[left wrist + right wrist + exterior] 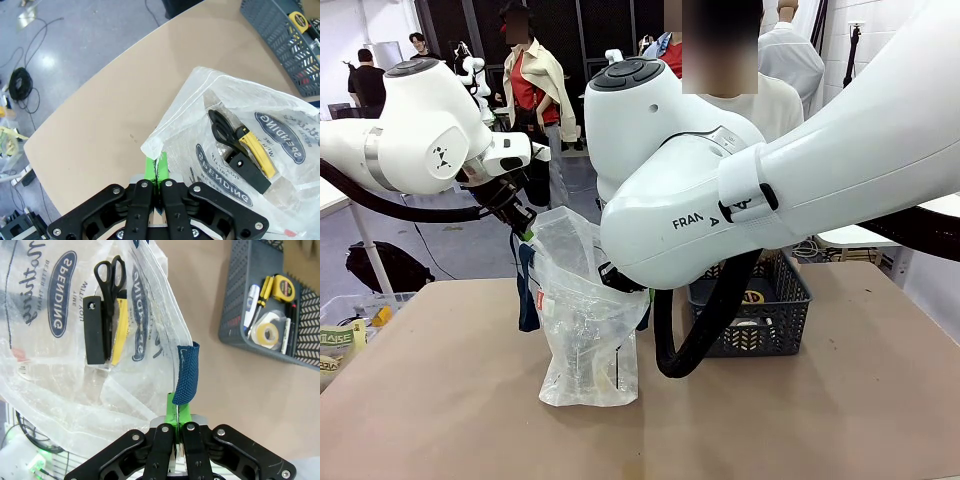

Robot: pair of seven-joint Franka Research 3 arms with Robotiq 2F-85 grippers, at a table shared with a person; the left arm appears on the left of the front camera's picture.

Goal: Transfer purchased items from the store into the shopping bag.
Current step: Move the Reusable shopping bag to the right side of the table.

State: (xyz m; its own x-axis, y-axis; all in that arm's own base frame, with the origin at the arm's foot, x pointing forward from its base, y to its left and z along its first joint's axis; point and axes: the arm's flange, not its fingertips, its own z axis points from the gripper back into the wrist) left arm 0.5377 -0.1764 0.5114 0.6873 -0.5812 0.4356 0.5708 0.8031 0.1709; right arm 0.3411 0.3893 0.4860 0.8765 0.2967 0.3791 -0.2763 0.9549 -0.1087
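Left gripper (157,169) and right gripper (177,412) are each clamping the shopping bag (582,335) rim. The bag is standing at the table (430,410) middle, scissors (108,271) inside; the basket (778,312) is sitting nearer the right edge.

- I log the shopping bag (582,330) as clear plastic with navy oval print; its strap (187,374) is a navy weave.
- Scissors (109,287): black handles.
- The store (790,300): dark grey, lattice pattern.
- Tape measure (284,288): yellow and black.
- Table (800,420): plain tan.
- Left gripper (156,170): black, with green pads (149,167).
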